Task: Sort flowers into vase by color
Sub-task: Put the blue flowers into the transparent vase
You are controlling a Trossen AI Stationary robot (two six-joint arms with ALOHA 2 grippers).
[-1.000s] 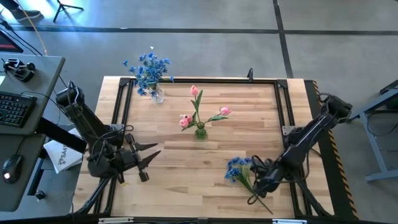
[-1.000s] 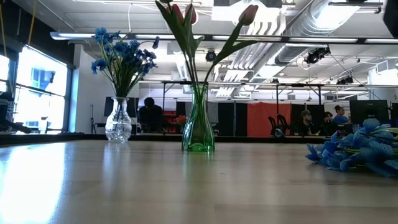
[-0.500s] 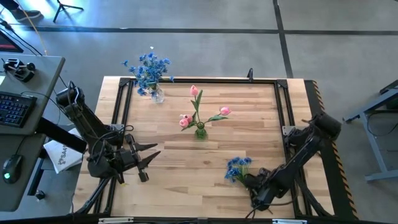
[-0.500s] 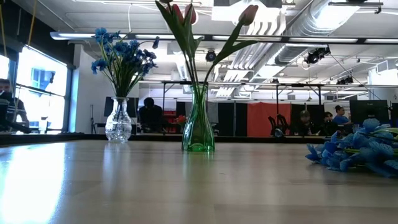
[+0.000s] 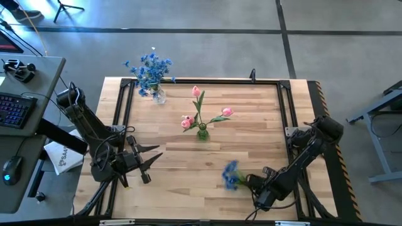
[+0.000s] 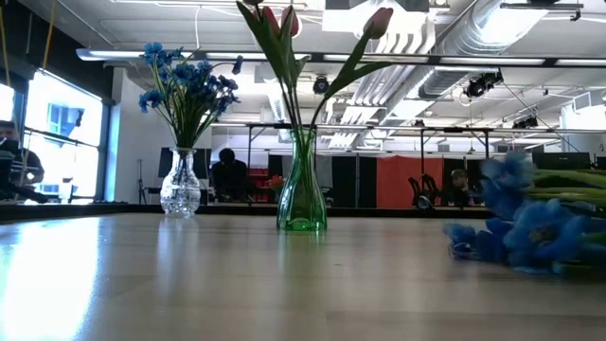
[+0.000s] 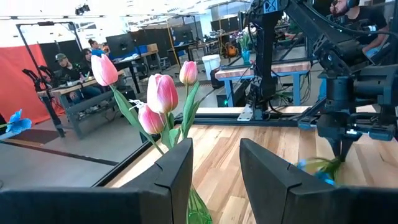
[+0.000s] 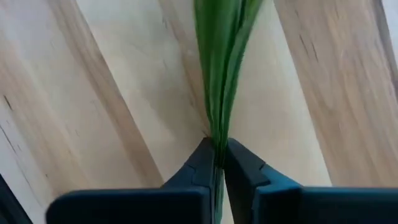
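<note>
Right gripper (image 8: 216,163) pinches blue flower (image 5: 230,174) by thin green stem (image 8: 219,74), low over table (image 5: 188,172) near front right. Light, floppy; hold stem, not blossoms. Left gripper (image 5: 152,164) open, waits.

Over the last second the blue spray (image 5: 231,174) has been nudged only slightly on the table, so that its blossoms are still about as far from the green vase (image 5: 202,132) of tulips. Its stem is gripped by the right gripper (image 8: 217,163), which has been drawn back toward the table's near edge and lowered.
</note>
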